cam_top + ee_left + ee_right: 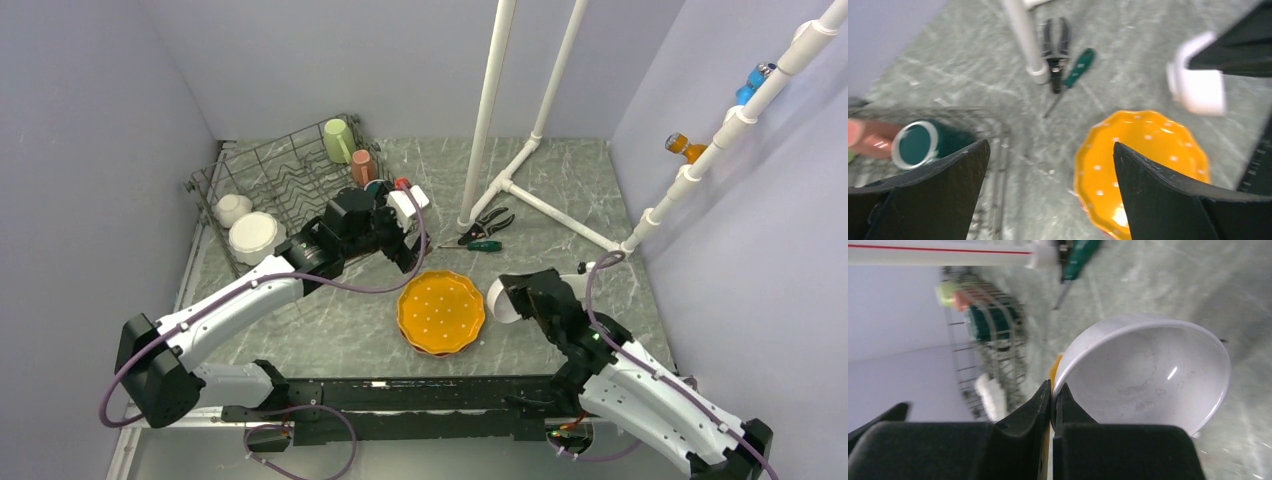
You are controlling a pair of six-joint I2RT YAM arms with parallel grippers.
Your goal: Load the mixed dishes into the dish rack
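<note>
**White bowl pinched, rack run up next**

We've got the right claw [1053, 400] clamped tight on the thin rim of the plain white bowl [1148, 370]. It's smooth glossy ceramic, tilted up just beside the orange scalloped plates [440, 312] on the marbled desk [330, 335]. The left claw [1050, 147] hangs wide open, holding nothing, near the teal mug [918, 145] at the wire dish rack [290, 175]. Next, we reckon, carry the bowl over and seat it between the tines without it slipping

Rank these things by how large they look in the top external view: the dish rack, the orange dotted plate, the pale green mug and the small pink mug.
1. dish rack
2. orange dotted plate
3. pale green mug
4. small pink mug, only a little smaller than the green one
</note>
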